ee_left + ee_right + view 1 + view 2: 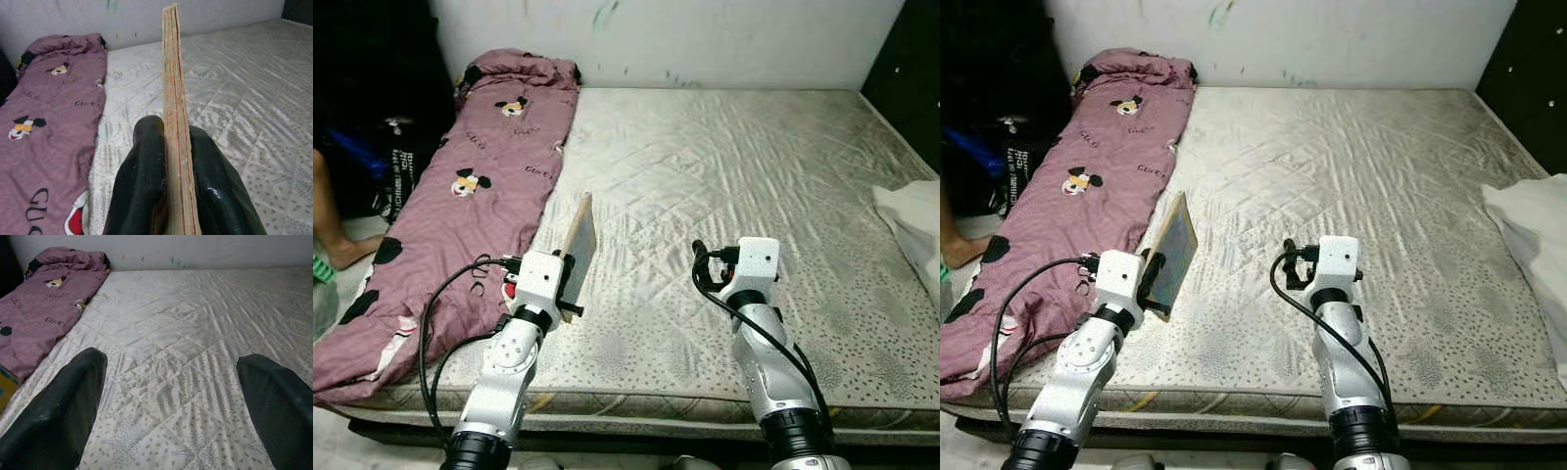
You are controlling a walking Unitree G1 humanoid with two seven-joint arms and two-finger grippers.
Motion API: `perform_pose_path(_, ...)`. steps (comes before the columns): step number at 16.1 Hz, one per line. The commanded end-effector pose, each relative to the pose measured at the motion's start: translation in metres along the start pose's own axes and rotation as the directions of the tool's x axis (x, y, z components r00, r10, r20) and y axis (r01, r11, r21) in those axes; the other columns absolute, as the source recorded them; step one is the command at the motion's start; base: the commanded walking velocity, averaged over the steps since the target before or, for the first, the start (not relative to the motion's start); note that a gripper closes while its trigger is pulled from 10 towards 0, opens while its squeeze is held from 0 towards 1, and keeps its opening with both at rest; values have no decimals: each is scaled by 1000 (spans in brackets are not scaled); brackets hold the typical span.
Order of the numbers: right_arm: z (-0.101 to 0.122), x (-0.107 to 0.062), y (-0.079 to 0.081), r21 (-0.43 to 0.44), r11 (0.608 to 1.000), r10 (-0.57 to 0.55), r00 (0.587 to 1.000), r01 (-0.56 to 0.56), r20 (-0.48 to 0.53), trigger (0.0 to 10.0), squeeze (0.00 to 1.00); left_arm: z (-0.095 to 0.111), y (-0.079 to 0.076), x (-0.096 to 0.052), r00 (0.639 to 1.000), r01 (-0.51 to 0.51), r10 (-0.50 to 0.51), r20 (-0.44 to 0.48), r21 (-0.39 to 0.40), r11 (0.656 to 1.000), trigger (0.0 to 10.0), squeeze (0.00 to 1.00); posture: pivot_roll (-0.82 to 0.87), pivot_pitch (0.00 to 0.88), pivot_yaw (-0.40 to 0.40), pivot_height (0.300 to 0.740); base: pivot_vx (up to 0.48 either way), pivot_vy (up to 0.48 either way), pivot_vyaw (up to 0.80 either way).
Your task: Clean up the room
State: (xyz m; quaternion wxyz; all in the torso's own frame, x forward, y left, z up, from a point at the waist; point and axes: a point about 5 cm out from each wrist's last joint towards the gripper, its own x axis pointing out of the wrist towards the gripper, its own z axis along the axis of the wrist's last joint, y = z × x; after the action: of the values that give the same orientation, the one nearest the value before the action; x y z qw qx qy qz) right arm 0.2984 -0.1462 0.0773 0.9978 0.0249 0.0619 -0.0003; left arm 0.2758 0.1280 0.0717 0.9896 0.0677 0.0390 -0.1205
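The left gripper is clamped on a thin book held upright above the mattress edge, right gripper spread wide and unladen nearby; next, probably carrying it away.

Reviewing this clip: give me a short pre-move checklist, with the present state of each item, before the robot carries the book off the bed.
1. Left gripper shut on the book: ok, a finger presses each face.
2. Book lifted off the mattress: cannot tell; it stands on edge, tilted, and its lower edge is hidden behind the wrist.
3. Right gripper free: ok, fingers wide apart over bare mattress, holding nothing.
4. Book apart from the purple quilt: ok, the quilt lies to the robot's left.
5. Person's leg beside the bed on the left: not ok, near the left arm's side.
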Motion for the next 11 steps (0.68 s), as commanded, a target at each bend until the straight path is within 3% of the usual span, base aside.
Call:
perform_pose_path(1,2,1,0,3,1000,-3,1000,3,7,10000,0,11,3,2,998,-8,9,59,-12,1000,10000,0,32,0,15,740,0,0,0)
perform_pose_path(7,-1,-2,-1,23,1000,-7,1000,7,2,10000,0,10,10,-3,997,-44,45,62,-8,999,10000,0,35,0,11,740,0,0,0)
perform_pose_path(9,1,0,1,25,1000,-3,1000,3,2,10000,0,10,9,-2,997,-43,44,63,-10,999,10000,0,38,0,8,740,0,-272,0)
perform_pose_path(11,0,0,0,23,1000,0,1000,0,1,10000,0,10,9,-2,997,-42,43,62,-11,999,10000,0,38,0,6,740,0,-281,-534)
